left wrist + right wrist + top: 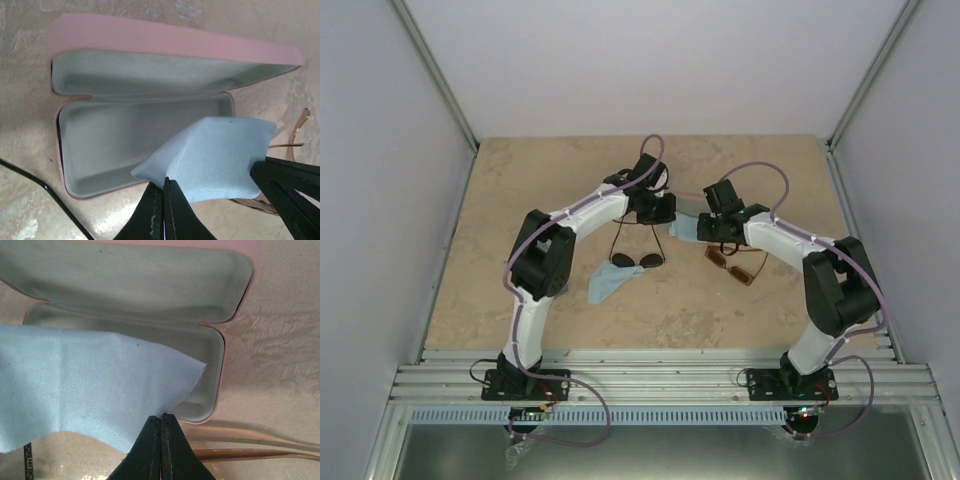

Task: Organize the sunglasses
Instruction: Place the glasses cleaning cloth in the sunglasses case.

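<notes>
Sunglasses lie nearest the arm bases, both pairs loose on the surface and neither in any grip. The black pair rests left of centre, lenses toward the bases, its thin temples open and running away toward the far side; a second cloth lies just beside its left lens. The amber pair sits to the right, its long axis slanting from far-left to near-right. Just beyond them the two arms meet. The left fingers are pressed together on one corner of a light blue cloth, and the right fingers are clamped on another edge of it, so it hangs between them. Under and past the cloth lies the pink case, open, grey lining up, its long axis running left to right across both wrist views, with nothing showing inside. Each pair lies on the near side of the fingers, back toward the bases. The black pair is closer to the left arm and the amber to the right, whose wrist view shows an amber temple just below its tips. By my reading, the cloth must be released before either arm can reach back for a frame.
</notes>
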You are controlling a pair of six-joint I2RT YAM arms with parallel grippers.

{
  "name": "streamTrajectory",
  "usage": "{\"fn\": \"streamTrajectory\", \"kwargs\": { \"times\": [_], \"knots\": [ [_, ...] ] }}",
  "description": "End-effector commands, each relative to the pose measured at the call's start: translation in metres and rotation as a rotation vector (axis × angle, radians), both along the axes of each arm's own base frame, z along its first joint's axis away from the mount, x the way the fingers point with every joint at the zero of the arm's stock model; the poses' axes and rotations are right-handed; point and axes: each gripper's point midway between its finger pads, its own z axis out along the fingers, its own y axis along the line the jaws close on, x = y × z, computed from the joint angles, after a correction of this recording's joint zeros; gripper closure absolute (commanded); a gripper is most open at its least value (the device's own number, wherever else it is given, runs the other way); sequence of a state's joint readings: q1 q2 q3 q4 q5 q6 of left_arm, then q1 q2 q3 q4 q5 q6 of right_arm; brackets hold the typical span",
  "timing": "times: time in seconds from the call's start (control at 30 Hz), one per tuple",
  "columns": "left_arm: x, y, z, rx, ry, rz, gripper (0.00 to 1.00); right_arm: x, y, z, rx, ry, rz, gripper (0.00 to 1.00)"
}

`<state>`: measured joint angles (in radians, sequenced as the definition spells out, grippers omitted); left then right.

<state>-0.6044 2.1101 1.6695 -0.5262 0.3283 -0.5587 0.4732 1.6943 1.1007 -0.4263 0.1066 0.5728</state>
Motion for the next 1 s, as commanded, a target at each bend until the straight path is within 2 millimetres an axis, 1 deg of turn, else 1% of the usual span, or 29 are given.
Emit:
{"fn": "streamTrajectory", "kwargs": {
  "times": [0.0, 0.1, 0.23, 0.53, 0.77, 0.97],
  "knots": [
    [0.004, 0.001, -0.014, 0.034, 0.033, -0.063, 1.00, 0.011, 0.002, -0.002, 0.011, -0.006, -0.021, 1.00],
    [0.012, 0.005, -0.021, 0.046, 0.044, -0.061, 1.00, 0.013, 0.003, -0.008, 0.011, 0.006, -0.029, 1.00],
    [0.018, 0.002, -0.027, 0.044, 0.053, -0.078, 1.00, 0.018, 0.004, -0.015, 0.005, 0.019, -0.041, 1.00],
    [0.030, 0.004, -0.033, 0.054, 0.055, -0.076, 1.00, 0.026, 0.002, -0.019, -0.019, 0.016, -0.053, 1.00],
    [0.027, 0.008, -0.026, 0.047, 0.042, -0.073, 1.00, 0.023, 0.000, -0.009, -0.013, -0.005, -0.050, 1.00],
    [0.026, 0.009, -0.029, 0.061, 0.050, -0.078, 1.00, 0.022, -0.003, -0.014, -0.031, 0.007, -0.056, 1.00]
  ]
}}
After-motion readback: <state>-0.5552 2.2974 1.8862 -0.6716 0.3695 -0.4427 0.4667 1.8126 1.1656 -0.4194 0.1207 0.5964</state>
